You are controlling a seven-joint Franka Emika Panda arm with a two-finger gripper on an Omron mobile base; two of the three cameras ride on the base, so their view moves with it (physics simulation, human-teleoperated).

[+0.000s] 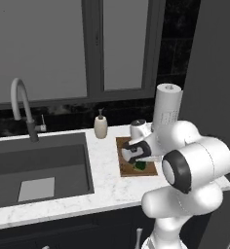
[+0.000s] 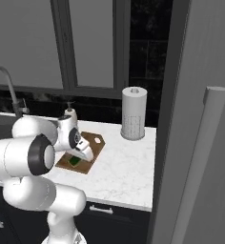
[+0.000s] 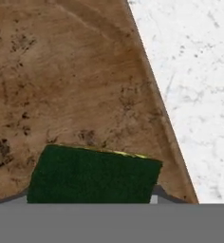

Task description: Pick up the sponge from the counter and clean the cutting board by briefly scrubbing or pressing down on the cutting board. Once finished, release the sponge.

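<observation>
The sponge (image 3: 92, 174), dark green on top with a thin yellow edge, is on the brown stained cutting board (image 3: 61, 71) near its long edge. My gripper (image 3: 92, 197) is shut on the sponge, one fingertip at each side of it. From the base views, the hand points down over the board (image 1: 123, 144) with the green sponge (image 1: 140, 166) under it, towards the board's near end. The right base view shows the sponge (image 2: 75, 161), my gripper (image 2: 76, 157) and the board's clipped corner (image 2: 96, 139). White marble counter (image 3: 194, 71) lies beside the board.
A paper towel roll (image 1: 166, 111) stands behind the board at the right. A soap dispenser (image 1: 101, 126) is at the back, between the board and the dark sink (image 1: 39, 165) with its faucet (image 1: 20, 104). A tall grey panel with a handle (image 2: 200, 167) bounds the counter's right end.
</observation>
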